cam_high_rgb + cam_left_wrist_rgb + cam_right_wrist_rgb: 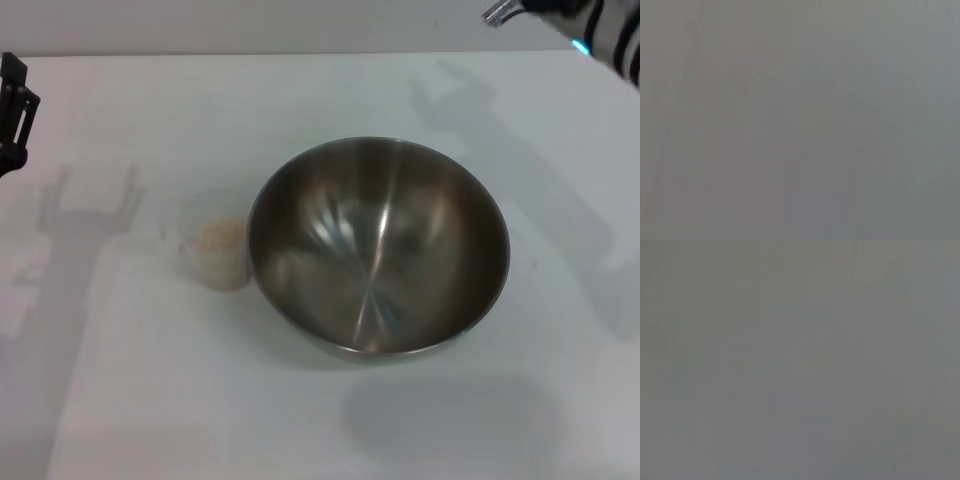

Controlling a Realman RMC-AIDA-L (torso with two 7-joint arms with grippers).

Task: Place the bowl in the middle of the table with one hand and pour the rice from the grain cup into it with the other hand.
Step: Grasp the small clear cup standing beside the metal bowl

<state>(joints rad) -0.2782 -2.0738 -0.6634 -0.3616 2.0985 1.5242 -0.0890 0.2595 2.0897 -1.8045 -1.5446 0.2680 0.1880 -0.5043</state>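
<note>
The stainless-steel bowl (378, 246) stands upright on the white table (300, 420), a little right of centre, and holds nothing. The clear grain cup (214, 243) stands upright just left of the bowl, nearly touching its wall, with pale rice (220, 237) inside. My left gripper (14, 108) shows as a black part at the far left edge, well away from the cup. My right arm (560, 12) shows only as metal and cables at the top right corner. Both wrist views show only plain grey surface.
Shadows of both grippers fall on the table left of the cup and behind the bowl. The table's far edge runs along the top of the head view.
</note>
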